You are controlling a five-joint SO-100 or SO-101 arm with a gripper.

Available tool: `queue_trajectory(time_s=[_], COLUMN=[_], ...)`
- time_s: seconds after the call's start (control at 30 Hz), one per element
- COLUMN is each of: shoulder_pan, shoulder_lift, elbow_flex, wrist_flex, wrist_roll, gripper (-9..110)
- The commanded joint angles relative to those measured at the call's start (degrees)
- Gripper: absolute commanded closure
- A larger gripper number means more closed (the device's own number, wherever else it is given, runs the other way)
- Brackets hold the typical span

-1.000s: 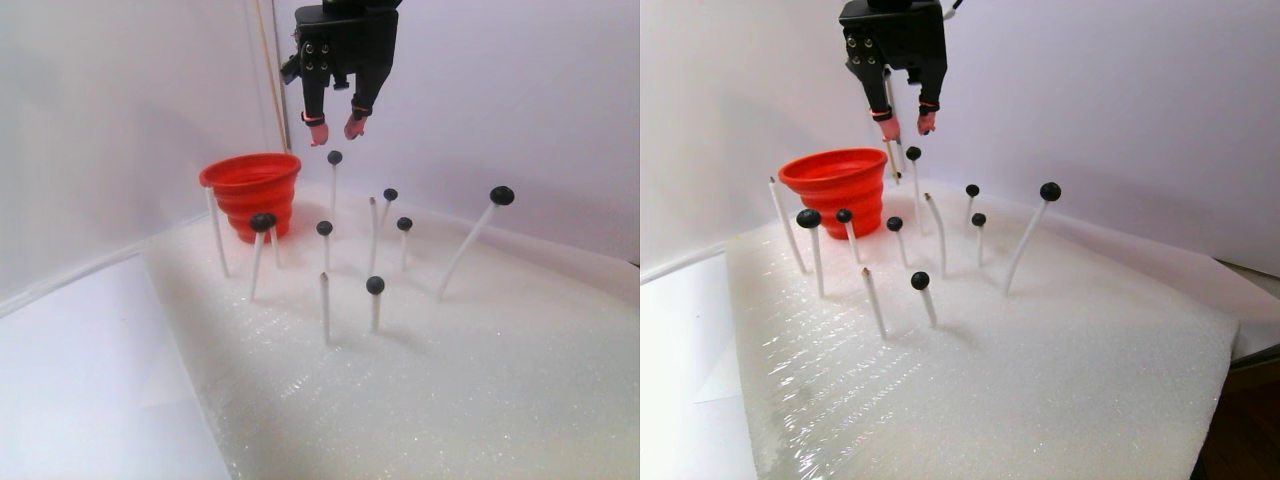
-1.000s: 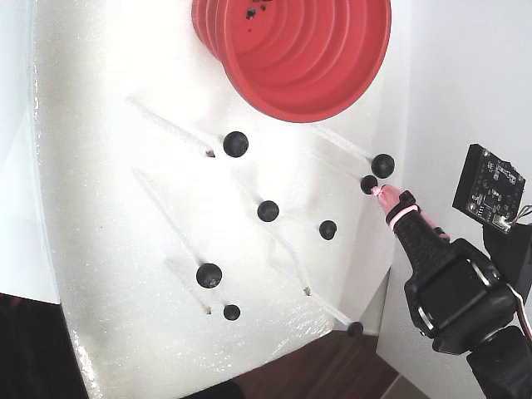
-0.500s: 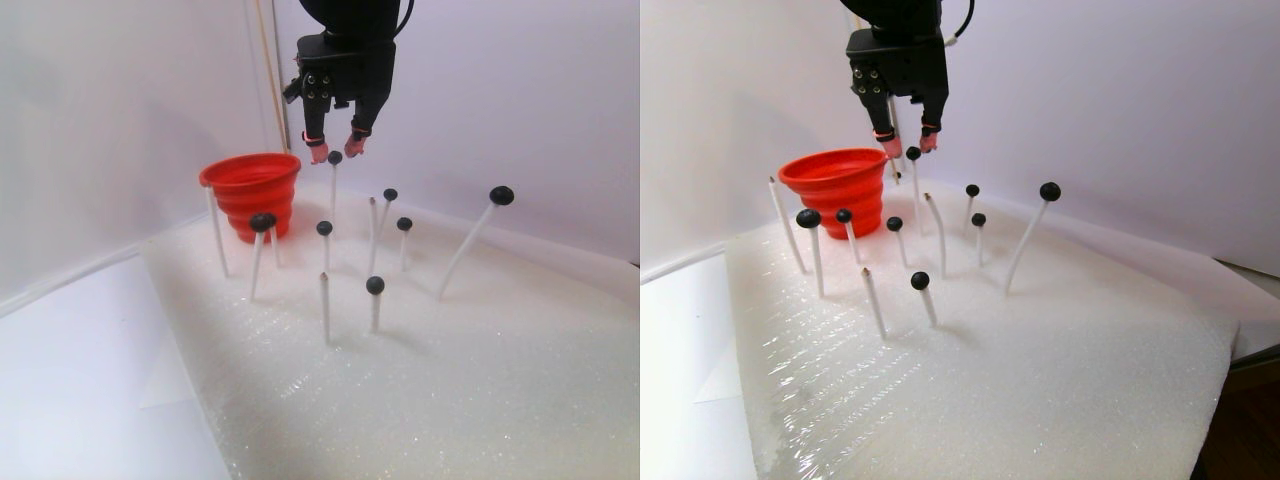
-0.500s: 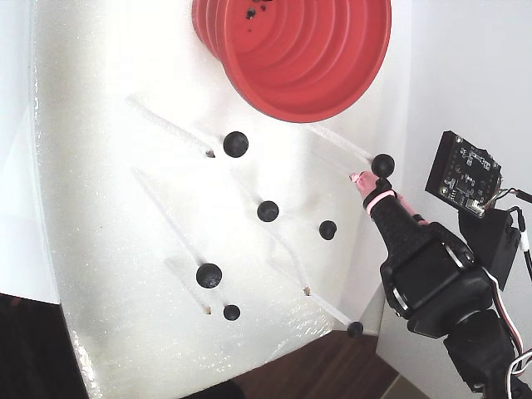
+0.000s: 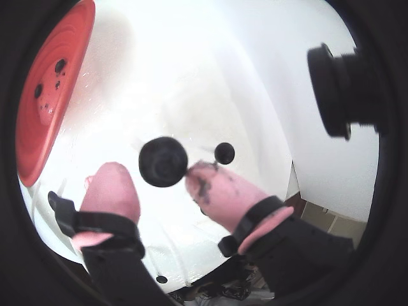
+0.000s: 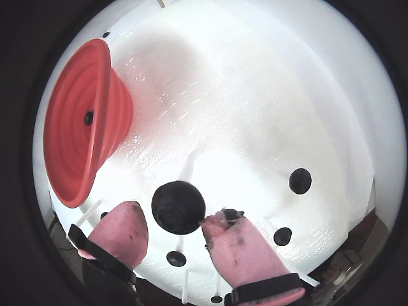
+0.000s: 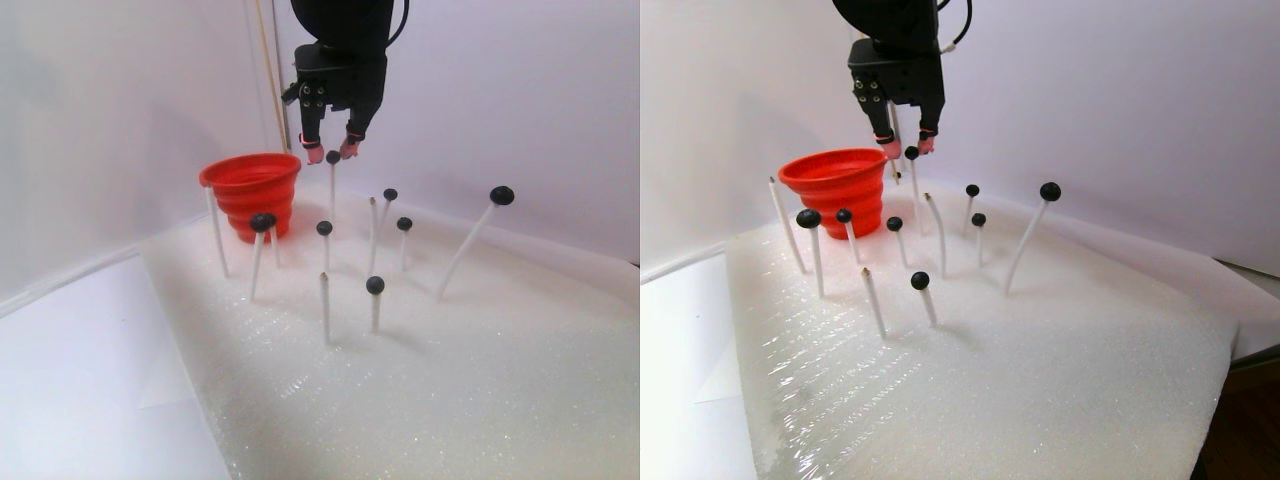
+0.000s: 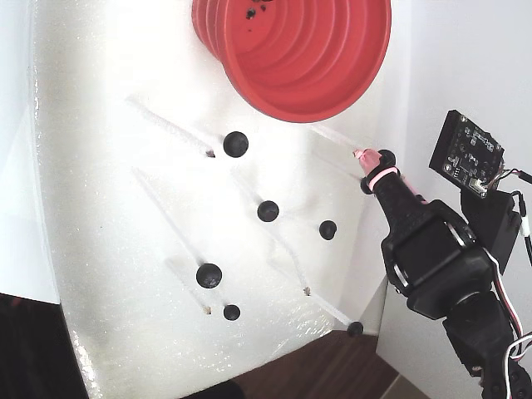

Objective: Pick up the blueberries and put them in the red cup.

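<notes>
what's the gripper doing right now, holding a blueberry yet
Gripper: open, pink fingertips straddling a stick-mounted blueberry, not yet closed on it.

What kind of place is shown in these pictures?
Probably a small home-built robot test bench, not a kitchen. A white foam sheet holds thin sticks topped with dark blueberries, a red cup stands by plain white walls, and the end effector straddles one ball.

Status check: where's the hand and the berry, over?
Hand open, pink fingertips either side of one blueberry on its stick. Not gripped yet. Red cup close by, berries already inside. Nothing in the way.
</notes>
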Motion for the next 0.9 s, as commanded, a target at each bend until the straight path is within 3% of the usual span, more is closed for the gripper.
queue_trajectory(time_s=[0.0,0.87], shoulder_pan=[0.2,0.1], shoulder_lift=[0.8,-0.4], elbow_flex=[-4.8,-4.3], wrist_flex=[-1.4,-2.9], wrist_roll=[-0.2,-1.5], gripper=[84,89])
